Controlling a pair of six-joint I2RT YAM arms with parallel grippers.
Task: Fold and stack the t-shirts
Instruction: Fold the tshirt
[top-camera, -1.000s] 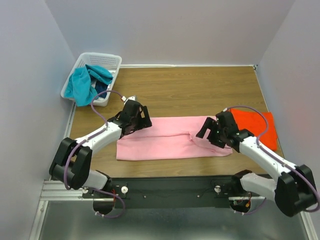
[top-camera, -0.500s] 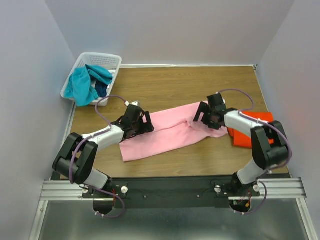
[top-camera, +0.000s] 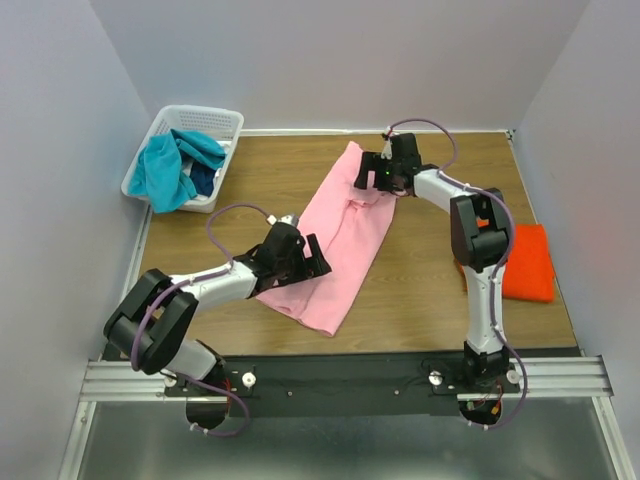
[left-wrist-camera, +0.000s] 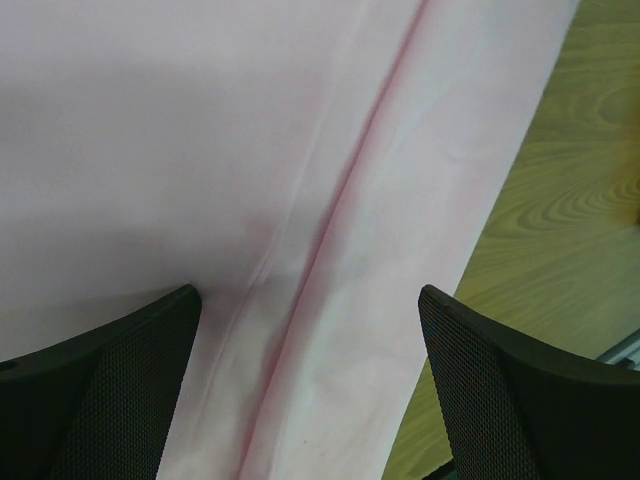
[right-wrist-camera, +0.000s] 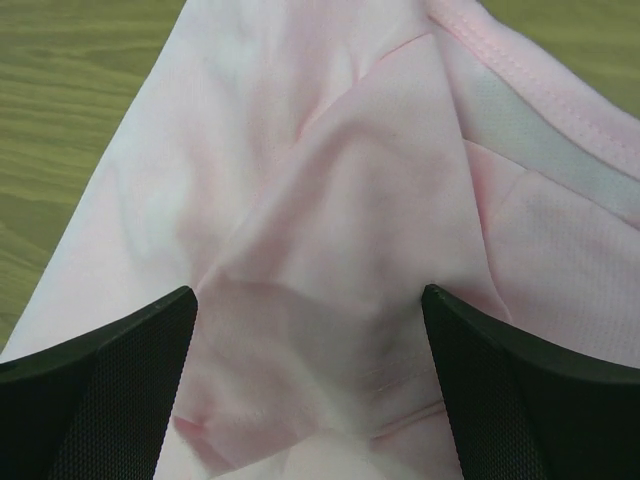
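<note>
I see the pink t-shirt (top-camera: 345, 225) lying flat on the table (top-camera: 430, 295), set diagonally from far centre to near left. The left gripper (top-camera: 305, 262) sits over its near end with jaws spread wide and nothing clamped. The right gripper (top-camera: 384, 174) sits over its far end, near the collar, and is equally wide. The orange t-shirt (top-camera: 527, 265) lies folded at the right edge. A teal garment (top-camera: 163, 172) and a dark blue garment (top-camera: 203, 181) fill the white basket (top-camera: 207, 114) at far left.
</note>
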